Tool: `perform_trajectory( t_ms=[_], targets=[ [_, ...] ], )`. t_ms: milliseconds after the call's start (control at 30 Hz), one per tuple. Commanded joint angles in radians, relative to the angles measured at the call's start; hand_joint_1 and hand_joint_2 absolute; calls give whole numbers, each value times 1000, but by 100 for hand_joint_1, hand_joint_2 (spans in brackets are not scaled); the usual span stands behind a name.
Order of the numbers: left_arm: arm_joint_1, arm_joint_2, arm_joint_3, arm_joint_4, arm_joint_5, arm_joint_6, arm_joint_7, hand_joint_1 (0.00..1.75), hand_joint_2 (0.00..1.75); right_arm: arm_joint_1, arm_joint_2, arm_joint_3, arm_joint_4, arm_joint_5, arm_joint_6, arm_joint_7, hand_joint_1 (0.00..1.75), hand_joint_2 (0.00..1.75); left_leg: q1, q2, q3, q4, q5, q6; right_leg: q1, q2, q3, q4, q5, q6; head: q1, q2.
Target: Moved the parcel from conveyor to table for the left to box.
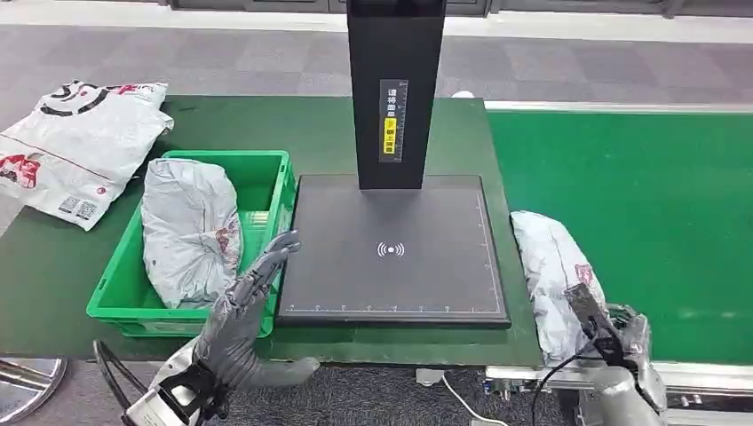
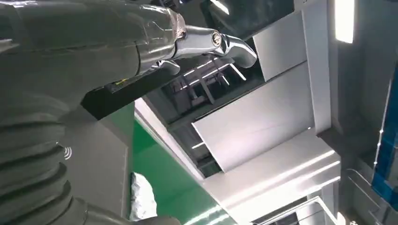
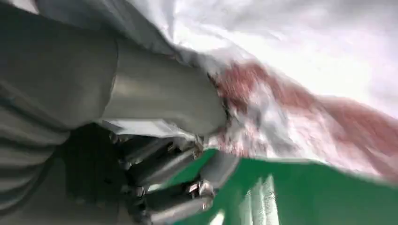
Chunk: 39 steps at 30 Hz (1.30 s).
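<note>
Your right hand (image 1: 613, 342) pinches the crumpled white plastic parcel (image 1: 552, 266) at the green conveyor belt's (image 1: 639, 195) edge, ready to lift it tableward; your left hand (image 1: 244, 306) waits open-fingered beside the green plastic crate (image 1: 115, 297).

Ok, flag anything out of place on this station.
One grey parcel lies straddling the seam between the scanner pad's table and the green conveyor, its near end at the edge, with the right robot hand on it. Another white parcel overhangs the table's far left corner.
</note>
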Motion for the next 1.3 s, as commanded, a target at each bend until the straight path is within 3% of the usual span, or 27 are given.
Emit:
perform_trajectory(
  t_ms=[33, 500, 1133, 1300],
  targets=[
    [21, -18, 69, 12, -14, 5, -17, 0, 175, 232, 173, -38, -660, -390, 165, -85, 175, 175, 0, -1, 0, -1, 0, -2, 0, 5, -1, 0, 0, -2, 0, 0],
    [15, -21, 81, 27, -22, -14, -19, 0, 175, 323, 205, 20, -826, -459, 142, -88, 175, 175, 1, -1, 0, -2, -1, -2, 0, 4, -1, 0, -2, -3, 0, 0],
    [-19, -16, 74, 60, -26, -17, -18, 0, 175, 314, 213, 7, -808, -462, 144, -83, 175, 175, 1, -2, 0, -2, -1, -2, 1, 4, -1, -1, -2, -4, 0, 0],
    [-35, -9, 63, 77, -27, -11, -18, 0, 175, 263, 213, 76, -787, -425, 158, -105, 175, 175, 1, 1, 0, -2, -1, -2, 0, 6, -2, 0, -2, -3, 0, 0]
  ],
)
